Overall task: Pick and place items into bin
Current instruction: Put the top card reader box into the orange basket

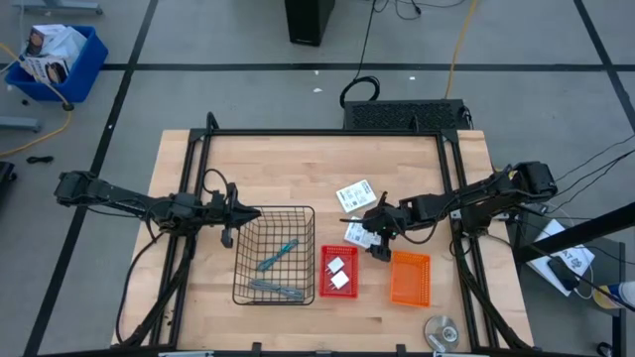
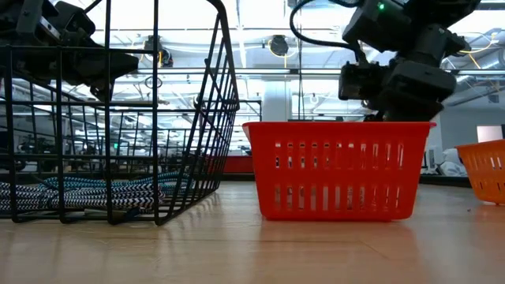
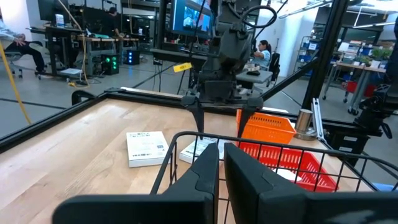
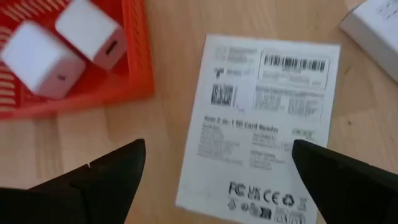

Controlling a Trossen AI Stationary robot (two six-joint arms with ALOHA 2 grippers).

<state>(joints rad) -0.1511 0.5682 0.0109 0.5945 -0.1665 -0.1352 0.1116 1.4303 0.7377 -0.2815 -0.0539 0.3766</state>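
Observation:
A thin white box with print [image 4: 261,124] lies flat on the table beside the red bin [image 1: 337,272]. My right gripper [image 1: 369,236] hangs open above it, tilted down, one finger on either side and clear of it. A second white box lies farther back. Two white blocks [image 4: 62,43] sit in the red bin. Two bundled cables, one teal and one grey, lie in the black wire basket [image 1: 273,256]. My left gripper [image 1: 253,212] is shut on nothing and points level over the basket's far left corner.
An orange bin [image 1: 410,278] stands right of the red bin, close under my right arm. A round silver disc [image 1: 442,330] lies at the near right edge. Bare wood stretches behind the basket and along the table's left side.

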